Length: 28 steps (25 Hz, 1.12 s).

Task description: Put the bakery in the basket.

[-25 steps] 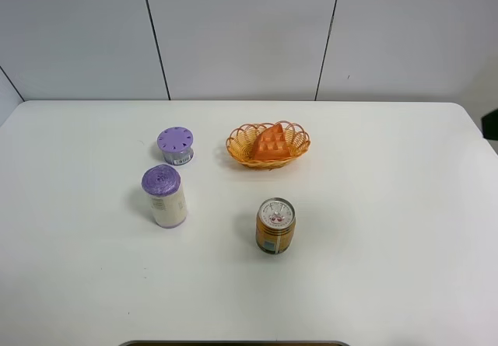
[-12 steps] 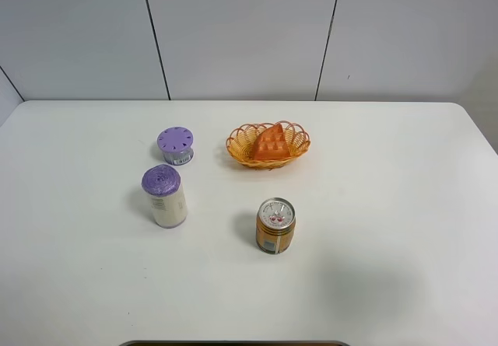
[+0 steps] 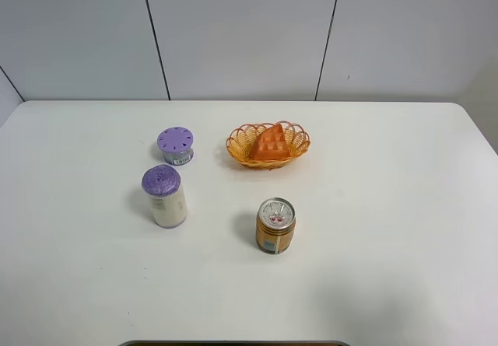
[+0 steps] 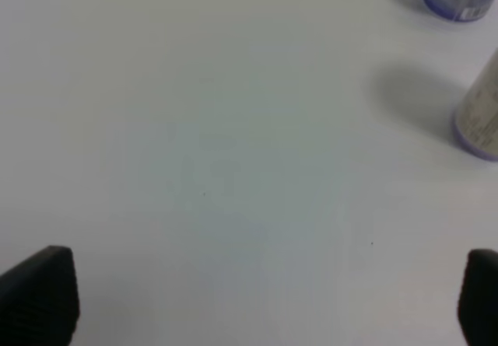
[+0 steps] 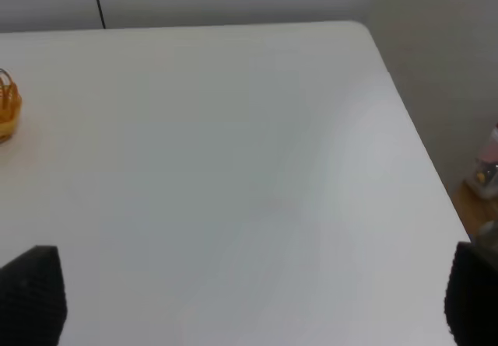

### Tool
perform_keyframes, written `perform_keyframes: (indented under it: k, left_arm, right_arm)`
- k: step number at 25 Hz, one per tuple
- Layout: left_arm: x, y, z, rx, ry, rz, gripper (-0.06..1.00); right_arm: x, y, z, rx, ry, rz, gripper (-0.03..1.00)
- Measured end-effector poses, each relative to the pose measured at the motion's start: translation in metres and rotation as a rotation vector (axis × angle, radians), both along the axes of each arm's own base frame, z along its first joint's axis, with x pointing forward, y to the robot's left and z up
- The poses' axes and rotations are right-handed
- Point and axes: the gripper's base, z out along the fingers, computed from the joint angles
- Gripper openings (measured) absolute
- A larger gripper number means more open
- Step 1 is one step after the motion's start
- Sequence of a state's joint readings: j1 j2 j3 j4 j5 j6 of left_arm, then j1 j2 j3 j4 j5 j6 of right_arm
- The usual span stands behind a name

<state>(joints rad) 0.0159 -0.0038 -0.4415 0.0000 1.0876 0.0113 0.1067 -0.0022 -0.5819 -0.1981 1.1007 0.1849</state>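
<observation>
- Once checked from above, find the bakery (image 3: 270,143) lying inside the basket (image 3: 236,145), grid face up, within the looped rim and touching the weave.
- Place the basket toward the far edge of the bench (image 3: 389,206), about midway between its left and right edges.
- Note the drink can (image 3: 275,225) upright and well apart, on the near side of the basket.
- Note the low purple tub (image 3: 176,145) level with the basket toward the left edge, and the white jar with the purple lid (image 3: 164,197) just nearer than the tub; neither touches the basket.
- Compare with a second ago: a dark piece of arm showing at the right edge of the high view then, gone now; bakery and basket unmoved meanwhile.
- Read that as a finished placement and a retreat, so judge the task done, with nothing left to carry.
- See the left gripper (image 4: 257,299) with jaws spread wide over bare bench, holding nothing, the jar and tub off to one side.
- See the right gripper (image 5: 250,295) likewise spread wide and empty, near the far right corner, with only a sliver of basket rim at the frame edge.
- Expect no further contact; keep both arms away from the can when parking.
</observation>
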Motion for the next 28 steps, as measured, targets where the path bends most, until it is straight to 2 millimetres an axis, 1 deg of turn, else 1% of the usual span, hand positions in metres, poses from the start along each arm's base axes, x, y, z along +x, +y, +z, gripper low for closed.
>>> perform_keyframes:
  k: [3, 13, 20, 28]
  left_arm:
    - [0.0, 0.0, 0.0, 0.0, 0.0, 0.0, 0.99]
    - [0.0, 0.0, 0.0, 0.0, 0.0, 0.0, 0.99]
    - [0.0, 0.0, 0.0, 0.0, 0.0, 0.0, 0.99]
    - [0.0, 0.0, 0.0, 0.0, 0.0, 0.0, 0.99]
  right_arm:
    - [0.0, 0.003, -0.001, 0.028, 0.005, 0.022, 0.97]
    - [0.0, 0.004, 0.0, 0.036, -0.005, 0.03, 0.97]
    - [0.01, 0.005, -0.003, 0.031, 0.065, 0.028, 0.97]
    - [0.012, 0.005, -0.005, 0.03, 0.08, 0.028, 0.97]
